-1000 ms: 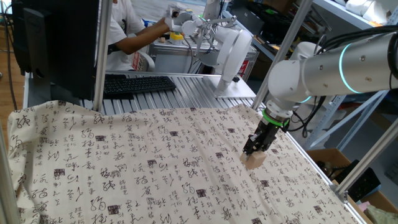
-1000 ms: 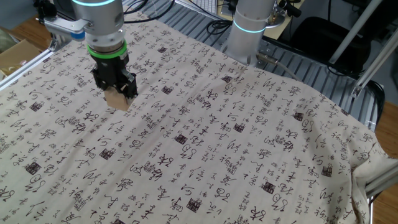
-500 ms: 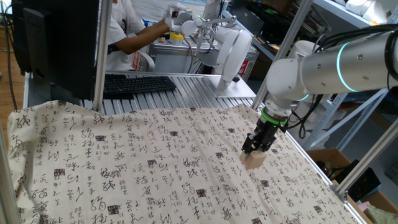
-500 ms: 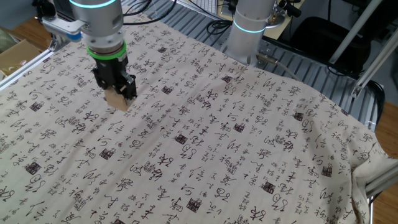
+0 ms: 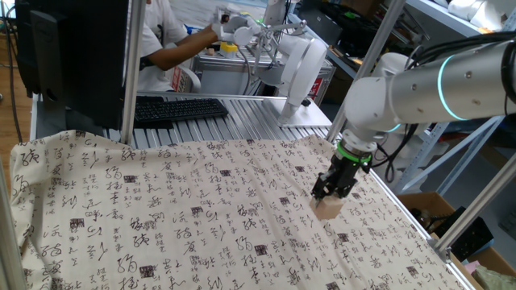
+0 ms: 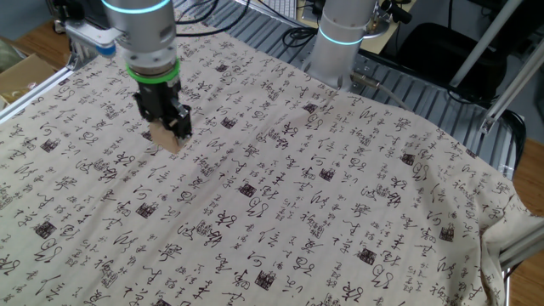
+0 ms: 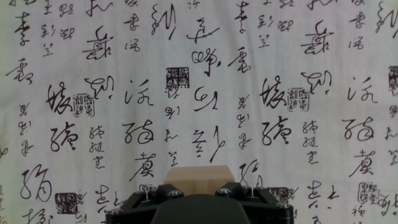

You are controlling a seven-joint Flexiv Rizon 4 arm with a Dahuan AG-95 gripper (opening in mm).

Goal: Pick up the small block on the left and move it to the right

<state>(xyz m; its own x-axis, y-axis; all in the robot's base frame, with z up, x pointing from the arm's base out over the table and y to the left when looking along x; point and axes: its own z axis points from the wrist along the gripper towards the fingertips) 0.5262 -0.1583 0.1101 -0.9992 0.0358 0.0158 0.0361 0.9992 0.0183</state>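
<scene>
Jaws clamp the small block [image 5: 328, 209], a smooth tan wooden cube, above calligraphy-printed cloth [image 5: 177, 217].

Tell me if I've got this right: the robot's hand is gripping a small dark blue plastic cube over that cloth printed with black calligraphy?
Not quite. The cube is light-tan wood, not dark blue plastic. Both fixed views show the hand shut on the small light-tan wooden cube over the cloth printed with black calligraphy.

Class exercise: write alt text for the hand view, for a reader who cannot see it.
Seen from the hand camera, the black gripper holds the small tan wooden block at the bottom edge of the picture. A white cloth printed with black calligraphy fills the rest of the frame.
</scene>
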